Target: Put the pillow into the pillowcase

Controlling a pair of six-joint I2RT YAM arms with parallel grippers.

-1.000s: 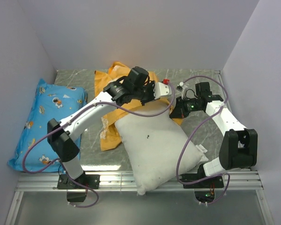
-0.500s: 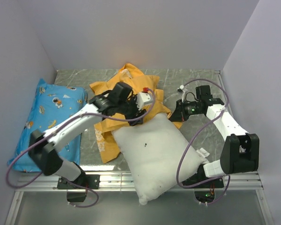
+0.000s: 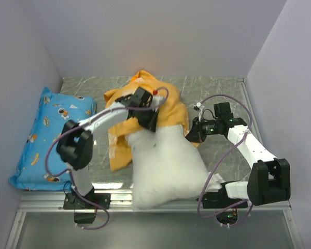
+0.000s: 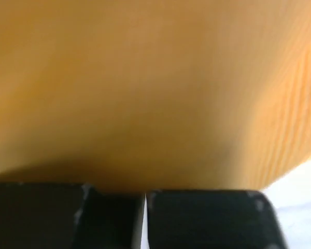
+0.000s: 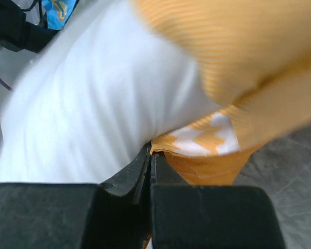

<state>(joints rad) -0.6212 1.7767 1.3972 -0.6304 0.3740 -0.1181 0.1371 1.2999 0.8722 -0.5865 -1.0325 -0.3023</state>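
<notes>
The top view alone gives the layout. The pillow (image 3: pixel 166 166) lies mid-table (image 3: pixel 223 88), its near end reaching the rail by the arm bases. Its far end is tucked under the case (image 3: pixel 168 106), which is bunched in orange folds toward the back wall. The left gripper (image 3: pixel 147 120) sits at the case's near edge by the middle of the pillow's far end, and the right gripper (image 3: pixel 193 136) sits at the far right corner. A blue pillow (image 3: pixel 46 132) lies well apart on the left.

The left wrist view adds what the top cannot. Its 2 fingers (image 4: pixel 207 218) are drawn almost together with a thin slit between them. Orange cloth fills the view right over their tips, so whether any cloth is pinched is hidden. The right wrist view shows its fingers closed tight on the case's hemmed edge, with the pillow bulging just beside them on the left.

The pillow is plain white and puffy, and its near end is blurred in the top view. The case shows a white patterned patch beside the right grip.

1 s ago the left gripper stood farther right, over the pillow's far end, with the case mostly behind it. Now orange covers more of that end. The pillow's near corner has shifted left, and the right gripper has come slightly nearer. The blue pillow has not moved.
</notes>
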